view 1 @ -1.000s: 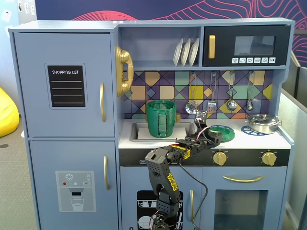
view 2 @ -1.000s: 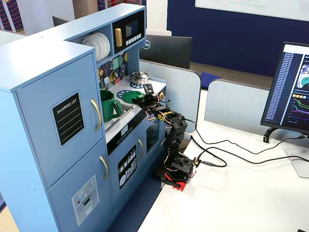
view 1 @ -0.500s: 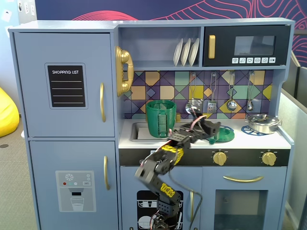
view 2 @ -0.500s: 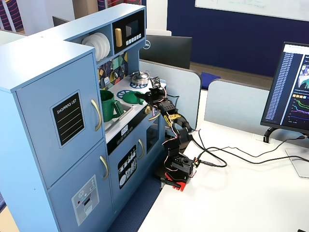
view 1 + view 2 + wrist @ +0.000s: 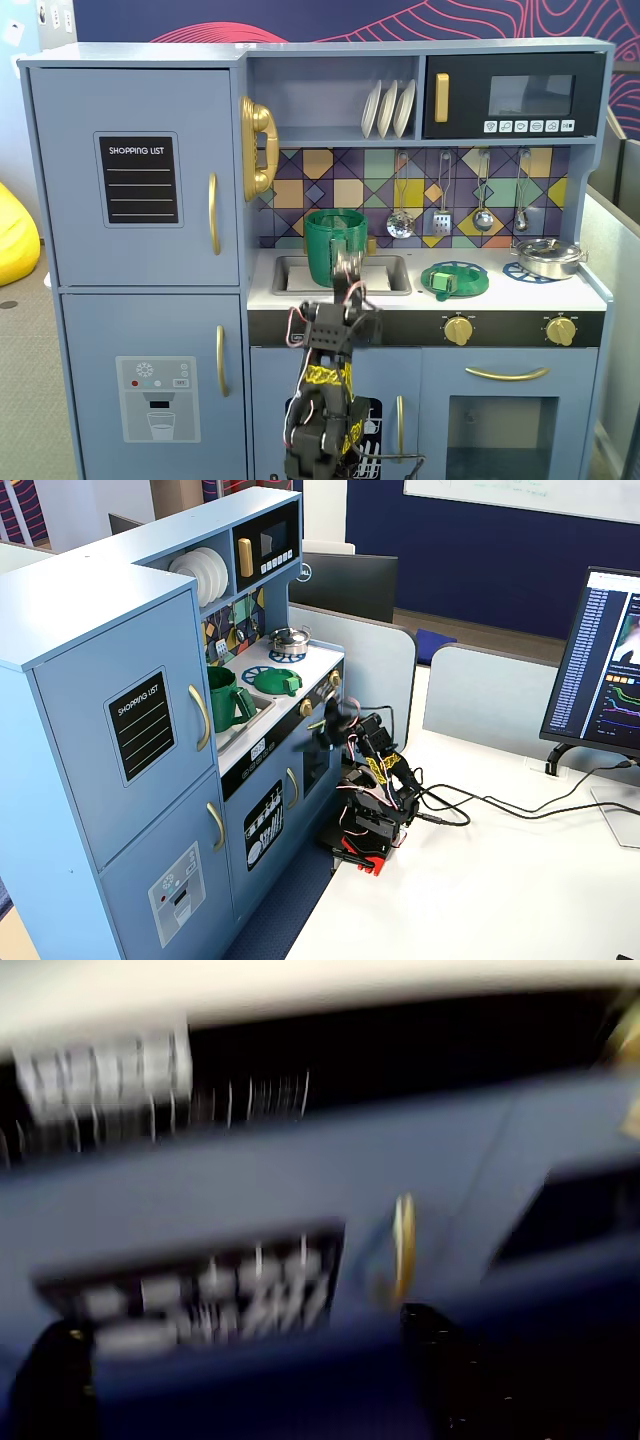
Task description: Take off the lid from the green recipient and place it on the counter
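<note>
The green recipient [image 5: 335,247] stands uncovered in the sink, also seen in a fixed view [image 5: 228,698]. The lid [image 5: 455,280] lies flat on the counter [image 5: 525,291] over the left burner ring, knob up; it also shows in a fixed view [image 5: 276,681]. My gripper [image 5: 348,270] is in front of the counter's front edge, apart from both, also seen in a fixed view [image 5: 335,720]. The wrist view is motion-blurred: my gripper [image 5: 250,1380] shows two dark fingers [image 5: 445,1365] set wide apart with nothing between them, facing the blue cabinet front.
A small steel pot [image 5: 548,257] sits on the right burner ring. Gold knobs [image 5: 458,329] and door handles stick out of the kitchen front by the arm. The arm's base [image 5: 368,830] stands on a white desk with cables and a monitor [image 5: 605,660].
</note>
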Action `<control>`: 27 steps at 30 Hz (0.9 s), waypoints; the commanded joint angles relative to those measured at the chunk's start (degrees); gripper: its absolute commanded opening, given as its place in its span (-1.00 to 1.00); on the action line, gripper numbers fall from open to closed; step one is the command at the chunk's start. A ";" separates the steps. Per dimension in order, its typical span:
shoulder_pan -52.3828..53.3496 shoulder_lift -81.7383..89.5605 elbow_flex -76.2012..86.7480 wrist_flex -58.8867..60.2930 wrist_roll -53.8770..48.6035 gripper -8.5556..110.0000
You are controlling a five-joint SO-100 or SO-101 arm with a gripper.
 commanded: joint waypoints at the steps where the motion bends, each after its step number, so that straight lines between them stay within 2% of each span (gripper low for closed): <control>1: -5.98 3.96 9.05 1.93 1.67 -0.48; 6: -10.28 5.80 23.55 -3.08 3.52 -0.86; 14: -14.50 5.89 37.97 -12.83 11.16 -0.86; 18: -15.56 5.71 38.32 -9.49 16.17 -0.86; 22: -15.82 6.06 38.32 0.44 10.20 -0.81; 27: -16.79 6.06 38.41 10.63 13.54 -0.79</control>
